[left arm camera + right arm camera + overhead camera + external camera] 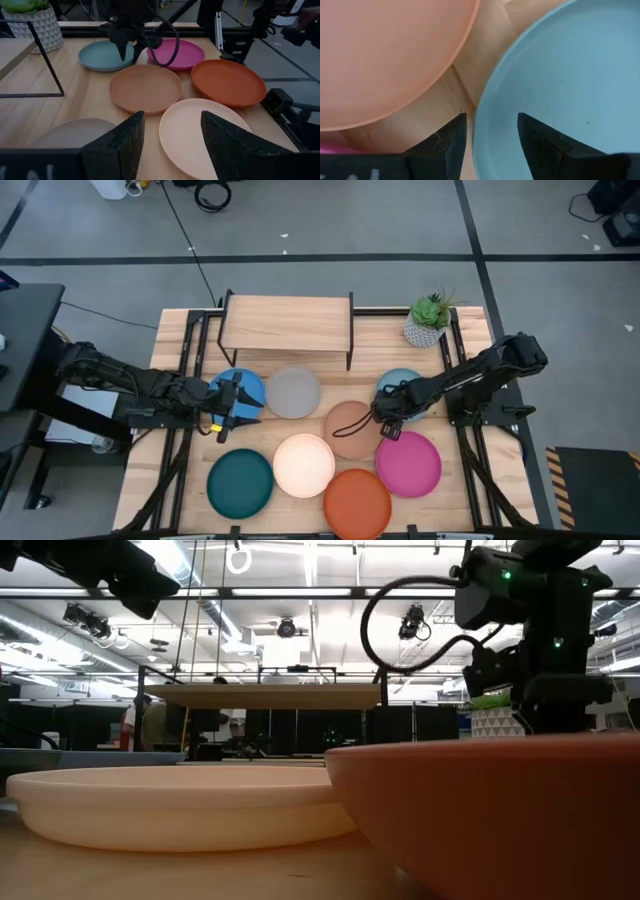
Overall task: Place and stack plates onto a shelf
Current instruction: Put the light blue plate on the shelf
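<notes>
We note two dark, near-black jointed arms. The left arm (120,385) is built of chunky rounded segments; its gripper (232,409) shows a small yellow marking in the high view. The right arm (480,370) matches it. From table height we see a black cable (400,620) looping beside the right arm's housing, with small green lights glowing. The left gripper's fingers (122,145) are black, wedge-shaped, with a finely grained, speckled surface.

Bare shelf (287,321) top, potted plant (428,320) just beside; plates (351,429) crowding the near tabletop (175,335).
</notes>
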